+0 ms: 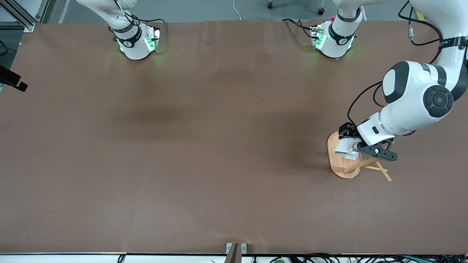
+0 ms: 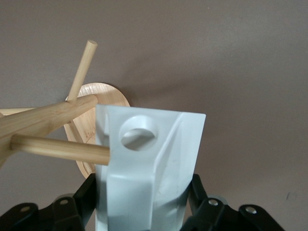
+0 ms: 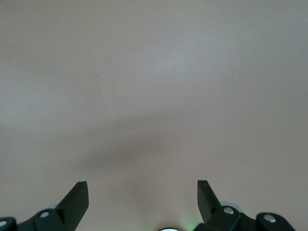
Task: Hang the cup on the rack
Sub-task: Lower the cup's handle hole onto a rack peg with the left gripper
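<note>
My left gripper (image 1: 349,144) is shut on the white faceted cup (image 1: 346,149) and holds it over the bamboo rack (image 1: 338,166) at the left arm's end of the table. In the left wrist view the cup (image 2: 144,178) sits between the black fingers (image 2: 84,197) of the left gripper (image 2: 142,192). Its tab handle with the round hole (image 2: 138,133) points up beside the rack's post (image 2: 43,120). The tip of one peg (image 2: 57,148) touches the cup's edge beside the hole. My right gripper (image 3: 142,195) is open and empty over bare table; only its fingertip shows at the left edge of the front view.
The rack's oval base (image 2: 103,96) lies under the cup. Another peg (image 2: 82,70) sticks up from the post. Pegs (image 1: 380,171) also jut from the rack toward the front camera. The two arm bases (image 1: 135,44) stand along the table's edge farthest from the front camera.
</note>
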Tool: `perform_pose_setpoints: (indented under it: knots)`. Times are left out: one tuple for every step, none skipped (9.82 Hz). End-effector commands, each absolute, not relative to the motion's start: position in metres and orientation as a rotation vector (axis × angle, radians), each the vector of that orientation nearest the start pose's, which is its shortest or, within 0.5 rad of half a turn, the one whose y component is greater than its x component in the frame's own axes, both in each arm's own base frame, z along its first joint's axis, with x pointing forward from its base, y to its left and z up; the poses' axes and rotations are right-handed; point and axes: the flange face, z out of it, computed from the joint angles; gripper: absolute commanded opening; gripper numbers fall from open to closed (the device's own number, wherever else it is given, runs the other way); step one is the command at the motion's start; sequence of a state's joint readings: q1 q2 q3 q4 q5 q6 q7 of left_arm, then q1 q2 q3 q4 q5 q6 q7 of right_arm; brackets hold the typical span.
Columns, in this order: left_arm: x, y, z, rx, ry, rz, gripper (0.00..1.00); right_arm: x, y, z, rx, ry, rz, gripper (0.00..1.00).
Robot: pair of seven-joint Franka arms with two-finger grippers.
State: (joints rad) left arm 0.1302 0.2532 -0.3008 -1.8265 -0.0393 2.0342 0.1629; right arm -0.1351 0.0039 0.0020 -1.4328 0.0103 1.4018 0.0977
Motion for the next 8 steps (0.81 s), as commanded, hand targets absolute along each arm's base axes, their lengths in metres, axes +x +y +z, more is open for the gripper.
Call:
perform_pose_setpoints:
  knots:
    - [0.609,-0.095,0.383,-3.229,0.513,0.079,0.01,0.531,-0.07,0.676,-3.108,0.368,0.055,1.0]
    - [0.61,-0.095,0.382,-3.23,0.512,0.079,0.01,0.531,-0.07,0.676,-3.108,0.368,0.057,1.0]
    - [0.613,-0.094,0.385,-3.234,0.509,0.066,0.01,0.531,-0.07,0.676,-3.108,0.368,0.057,1.0]
    - [0.615,-0.086,0.384,-3.246,0.481,0.065,0.01,0.532,-0.07,0.675,-3.111,0.36,0.057,1.0]
    - [0.618,-0.084,0.383,-3.27,0.459,0.067,0.02,0.532,-0.071,0.675,-3.109,0.359,0.057,1.0]
    - [0.619,-0.083,0.382,-3.275,0.454,0.066,0.02,0.532,-0.07,0.675,-3.109,0.357,0.057,1.0]
    - [0.62,-0.081,0.383,-3.278,0.445,0.063,0.02,0.532,-0.068,0.675,-3.11,0.349,0.06,1.0]
    - [0.62,-0.079,0.377,-3.283,0.438,0.077,0.02,0.532,-0.068,0.675,-3.11,0.347,0.057,1.0]
